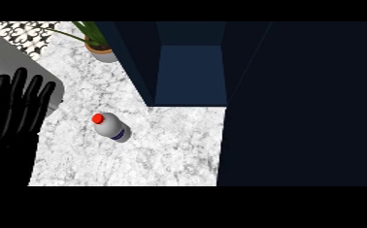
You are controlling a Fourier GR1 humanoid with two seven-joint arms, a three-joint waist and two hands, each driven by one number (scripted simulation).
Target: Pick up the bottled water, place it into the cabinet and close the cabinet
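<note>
A bottled water [111, 127] with a red cap and a blue label band stands on the white marbled counter [165, 149], left of centre. Behind it to the right is the dark blue cabinet [190, 72], open, its inner shelf showing. Its door [294, 105] swings out and fills the right side of the view. My left hand [23, 106] rests at the left edge, fingers straight and pointing up, well apart from the bottle. My right hand does not show.
A potted plant [99, 47] stands at the back left beside the cabinet's side wall. A grey box-shaped appliance stands along the left edge, behind my left hand. A patterned tile wall [28, 30] shows in the far left corner.
</note>
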